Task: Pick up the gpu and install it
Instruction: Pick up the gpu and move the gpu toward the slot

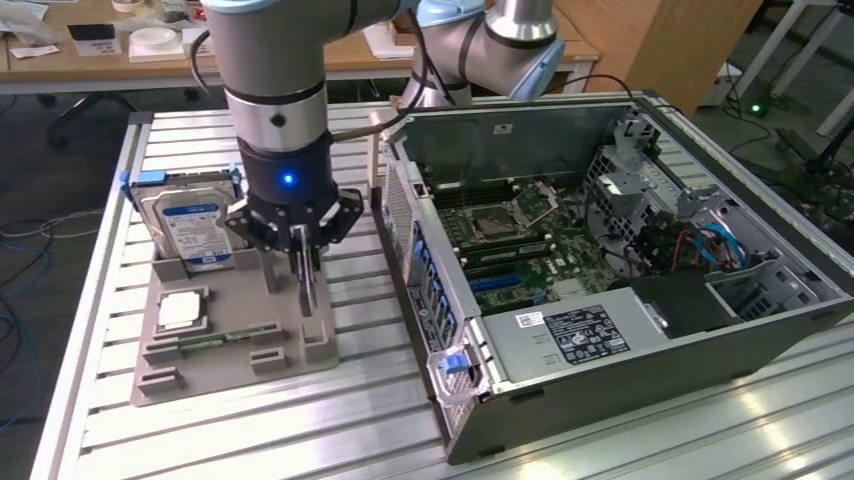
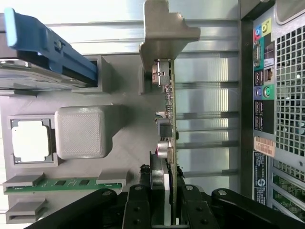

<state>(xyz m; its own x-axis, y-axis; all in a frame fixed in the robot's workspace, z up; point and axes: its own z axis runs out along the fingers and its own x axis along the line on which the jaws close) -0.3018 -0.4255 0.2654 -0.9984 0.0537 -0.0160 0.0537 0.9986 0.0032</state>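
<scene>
Currently gripper (image 1: 307,260) down over gray holder (image 1: 227,370), straddling gpu (image 1: 312,295).
Gpu hangs on edge above holder slot; lower edge appears lifted, not seated.
Wrist view: gpu (image 2: 169,114) edge-on, long axis running straight out from between fingers (image 2: 137,206), one finger on each face.
Fingers narrowed onto gpu, look clamped on near end.
Long axis parallel to port panel of open computer case (image 1: 601,260).
Case just beside holder, on exterior view's right of gpu.

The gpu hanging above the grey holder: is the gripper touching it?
Touching. In the wrist view the gpu stands edge-on and the gripper has a finger pressed on each face, no gap visible.
</scene>
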